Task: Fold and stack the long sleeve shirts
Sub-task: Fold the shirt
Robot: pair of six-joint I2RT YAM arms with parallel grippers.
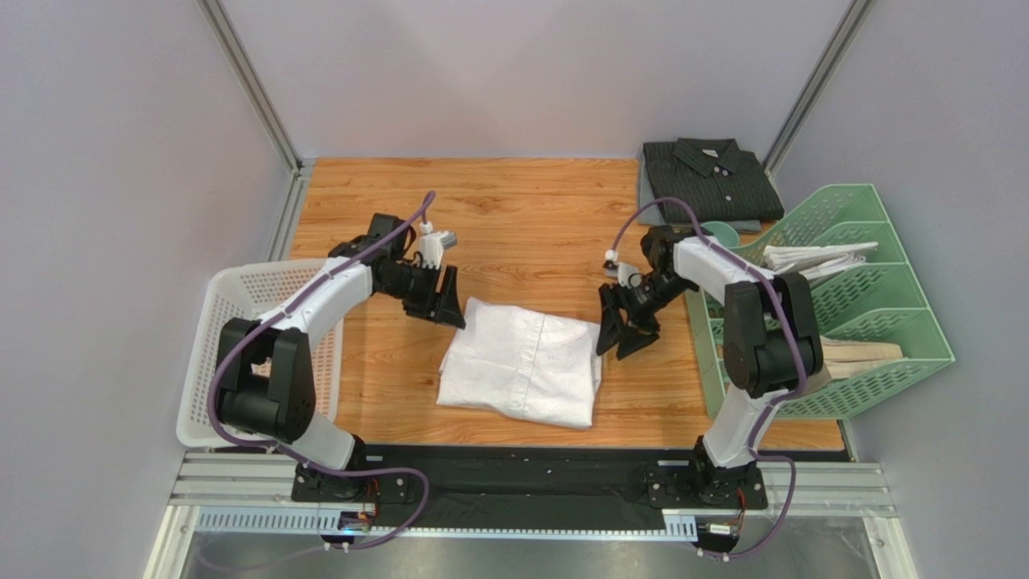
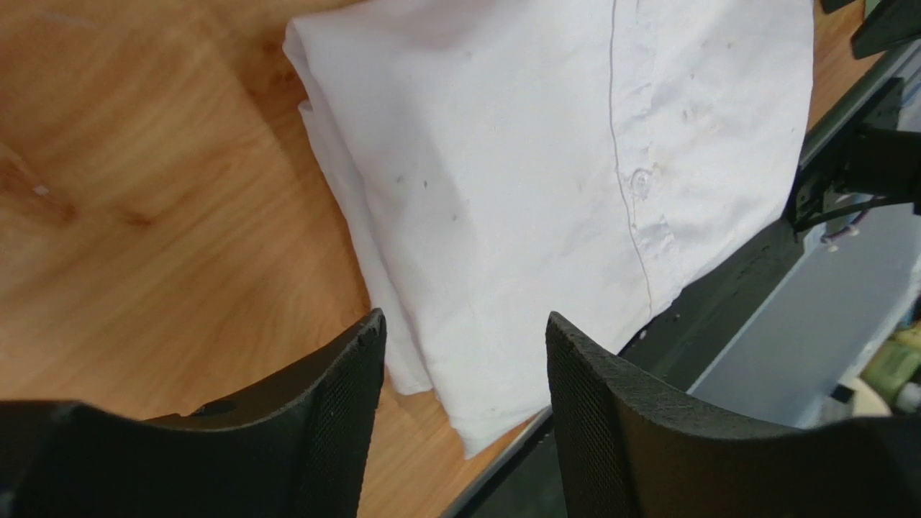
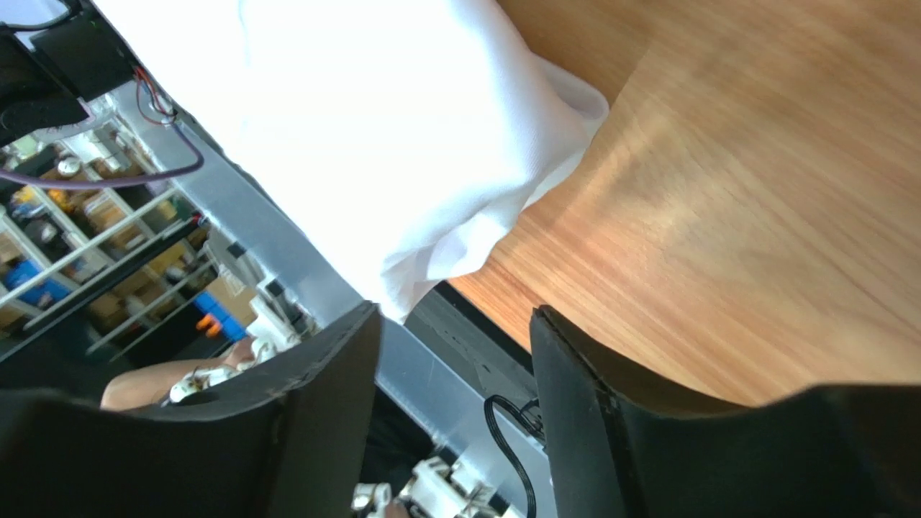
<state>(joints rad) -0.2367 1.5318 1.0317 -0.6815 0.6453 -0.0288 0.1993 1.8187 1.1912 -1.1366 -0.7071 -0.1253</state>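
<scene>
The white shirt (image 1: 522,362) lies folded into a rectangle on the wooden table, near its front edge. It also shows in the left wrist view (image 2: 541,162), button placket up, and in the right wrist view (image 3: 368,119). The dark charcoal shirt (image 1: 707,179) lies folded at the back right corner. My left gripper (image 1: 442,305) is open and empty just off the white shirt's back left corner. My right gripper (image 1: 618,334) is open and empty beside the shirt's right edge.
A white mesh basket (image 1: 248,350) stands at the left edge of the table. A green file rack (image 1: 846,302) with papers stands at the right. The black front rail (image 1: 532,465) runs along the near edge.
</scene>
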